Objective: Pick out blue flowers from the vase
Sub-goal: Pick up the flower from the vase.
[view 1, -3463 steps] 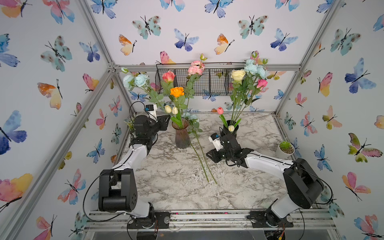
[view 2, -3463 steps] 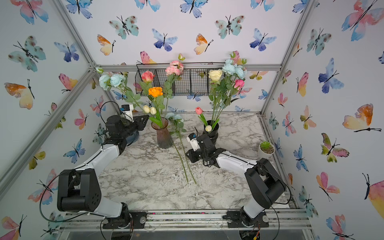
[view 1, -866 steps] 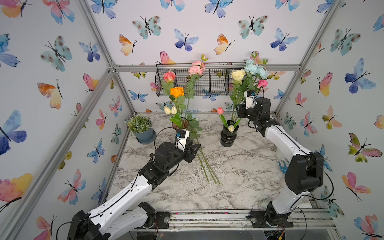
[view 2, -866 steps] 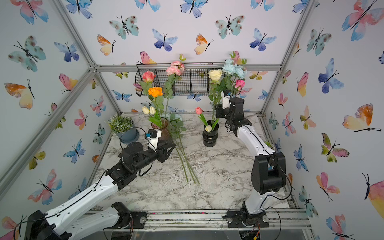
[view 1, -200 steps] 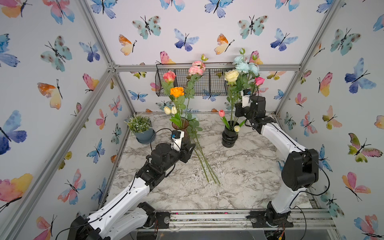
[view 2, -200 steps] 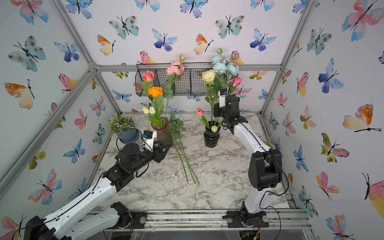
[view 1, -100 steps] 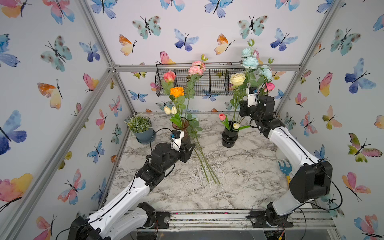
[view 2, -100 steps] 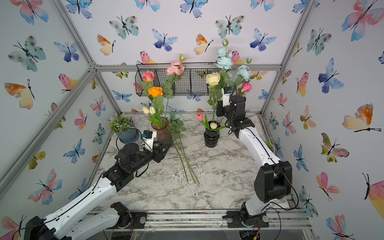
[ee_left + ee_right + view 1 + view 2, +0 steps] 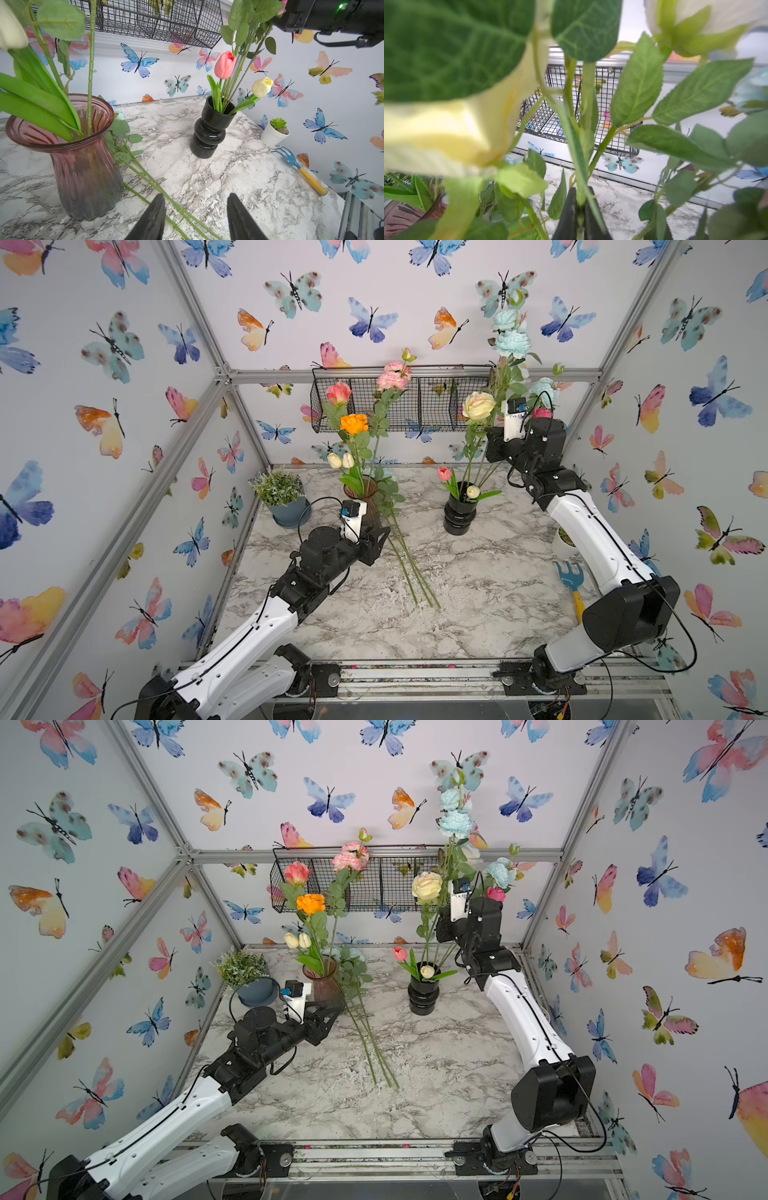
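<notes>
My right gripper is shut on a green stem of the blue flowers, whose aqua blooms stand high above the black vase. The gripper hangs above and right of that vase, next to a cream-yellow rose. The held stem's lower end is lost among the other stems. More blue-flower stems lie on the table beside the pink glass vase, pale blooms behind it. My left gripper is open high above the table, left of those stems, holding nothing.
A wire basket hangs on the back wall. A leafy plant in a blue pot stands at the back left. At the right wall are a small white pot and a blue hand rake.
My right gripper has risen with the blue-flower stem, and its blooms now stand higher against the back wall. The left arm has moved sideways.
</notes>
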`<state>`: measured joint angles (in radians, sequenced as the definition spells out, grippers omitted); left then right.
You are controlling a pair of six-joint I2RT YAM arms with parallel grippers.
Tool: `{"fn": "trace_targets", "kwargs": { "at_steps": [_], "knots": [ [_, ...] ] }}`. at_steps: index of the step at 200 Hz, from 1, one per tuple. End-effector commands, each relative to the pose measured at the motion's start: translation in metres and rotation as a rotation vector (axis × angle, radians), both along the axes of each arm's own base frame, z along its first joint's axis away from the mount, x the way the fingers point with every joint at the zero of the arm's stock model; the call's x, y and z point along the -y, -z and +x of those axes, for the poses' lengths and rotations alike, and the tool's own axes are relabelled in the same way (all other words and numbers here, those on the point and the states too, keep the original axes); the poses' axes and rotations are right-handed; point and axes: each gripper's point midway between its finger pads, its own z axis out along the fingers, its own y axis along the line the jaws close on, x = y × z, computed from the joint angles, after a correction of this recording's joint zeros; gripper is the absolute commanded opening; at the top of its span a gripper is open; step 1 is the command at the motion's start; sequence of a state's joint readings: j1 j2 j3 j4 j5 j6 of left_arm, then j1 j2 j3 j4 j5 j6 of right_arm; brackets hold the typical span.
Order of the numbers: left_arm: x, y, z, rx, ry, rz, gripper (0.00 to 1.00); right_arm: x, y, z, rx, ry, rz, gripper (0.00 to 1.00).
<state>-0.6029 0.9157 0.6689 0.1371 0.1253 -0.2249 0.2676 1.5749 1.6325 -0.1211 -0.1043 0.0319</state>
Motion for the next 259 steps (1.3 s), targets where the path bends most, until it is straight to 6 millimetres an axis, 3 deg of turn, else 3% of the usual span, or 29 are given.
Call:
{"fn": "trace_targets", "kwargs": {
  "at_steps": [1, 70, 99, 119, 150, 173, 210, 259],
  "knots": [
    [-0.001, -0.002, -0.003, 0.007, 0.010, -0.014, 0.49, 0.000, -0.009, 0.000, -0.006, -0.003, -0.028, 0.09],
    [-0.005, -0.001, -0.006, 0.009, -0.001, -0.015, 0.49, -0.003, 0.070, 0.000, -0.113, -0.011, -0.019, 0.10],
    [-0.006, 0.000, -0.007, 0.005, -0.005, -0.012, 0.49, -0.004, 0.093, 0.000, -0.142, -0.015, -0.011, 0.11],
    [-0.007, 0.000, -0.007, 0.006, -0.007, -0.012, 0.49, -0.004, 0.099, -0.002, -0.148, -0.018, -0.006, 0.13],
    [-0.007, 0.000, -0.007, 0.004, -0.006, -0.014, 0.49, -0.002, 0.104, -0.005, -0.146, -0.010, -0.009, 0.28],
    [-0.006, 0.000, -0.008, 0.002, -0.003, -0.016, 0.49, 0.000, 0.107, -0.007, -0.145, -0.004, -0.011, 0.32],
    [-0.007, 0.001, -0.008, 0.000, -0.007, -0.015, 0.49, -0.001, 0.107, -0.006, -0.134, -0.008, -0.009, 0.31],
    [-0.010, 0.002, -0.009, 0.001, -0.014, -0.011, 0.49, -0.004, 0.095, -0.005, -0.107, -0.023, 0.002, 0.13]
  ]
}}
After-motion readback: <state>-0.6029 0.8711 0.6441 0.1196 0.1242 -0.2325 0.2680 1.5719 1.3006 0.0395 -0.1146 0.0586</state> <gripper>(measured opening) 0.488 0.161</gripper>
